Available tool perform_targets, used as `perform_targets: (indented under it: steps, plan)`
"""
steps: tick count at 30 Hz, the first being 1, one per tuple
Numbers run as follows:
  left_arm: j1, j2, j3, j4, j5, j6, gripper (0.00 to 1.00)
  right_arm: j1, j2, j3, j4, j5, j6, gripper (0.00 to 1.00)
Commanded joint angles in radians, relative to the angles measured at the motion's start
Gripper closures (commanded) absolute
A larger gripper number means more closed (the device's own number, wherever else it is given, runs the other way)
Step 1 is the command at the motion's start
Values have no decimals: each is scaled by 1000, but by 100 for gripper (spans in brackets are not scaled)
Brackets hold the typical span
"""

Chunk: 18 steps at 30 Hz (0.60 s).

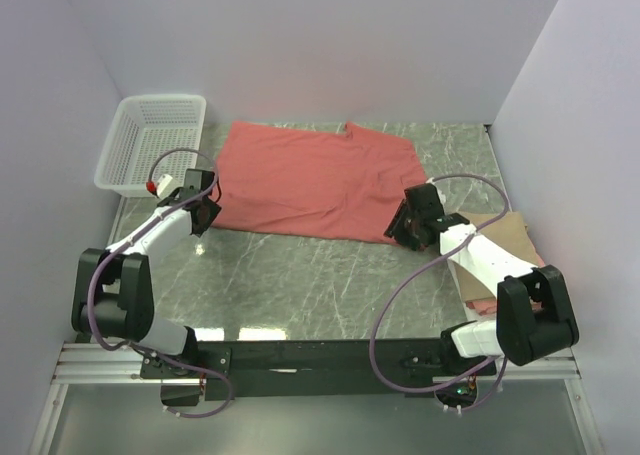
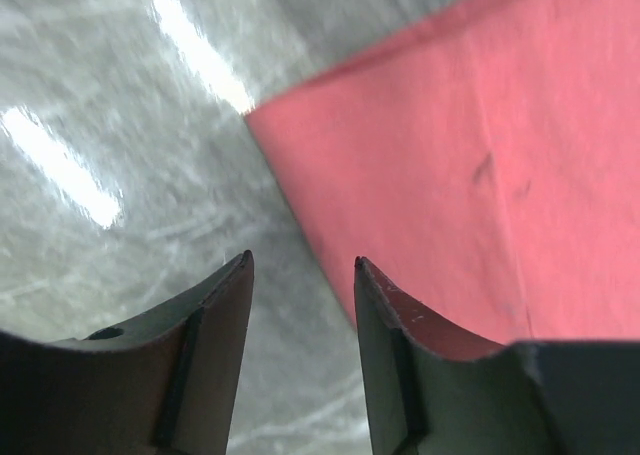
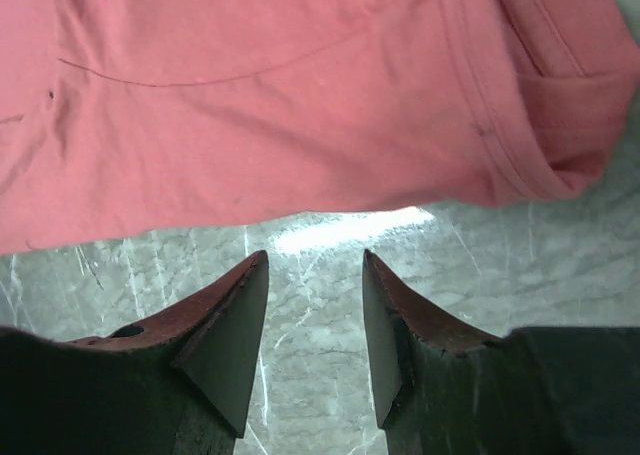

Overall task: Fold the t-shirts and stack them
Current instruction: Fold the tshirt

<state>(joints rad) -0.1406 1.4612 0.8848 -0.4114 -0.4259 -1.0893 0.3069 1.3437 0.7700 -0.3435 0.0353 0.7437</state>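
You are holding both arms bent low over the counter (image 1: pixel 300 285), wrists angling forward and down. Your left gripper (image 1: pixel 203 211) is hovering released and empty at the near left corner of the salmon-red shirt (image 1: pixel 310 180), and your right gripper (image 1: pixel 405 225) is hanging open and empty over its near right hem. The shirt is lying spread mid-counter, the folded tan shirt (image 1: pixel 505 237) is sitting beneath your right arm, and the white basket (image 1: pixel 150 145) is sitting far left.

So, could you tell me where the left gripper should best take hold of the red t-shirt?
Probably the near-left corner of the red t-shirt, coming from the table side: the cloth lies flat, and that corner juts ahead of the open left gripper.
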Motion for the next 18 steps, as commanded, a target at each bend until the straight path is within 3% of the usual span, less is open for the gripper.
perform_targets:
  steps: [1,18]
  plan:
    - [4,13,-1,83,-128,-17,49,-17,-61,-24,84,0,48,50]
    - [18,185,32,172,-206,29,53,-81,-81,-61,75,-31,43,50]
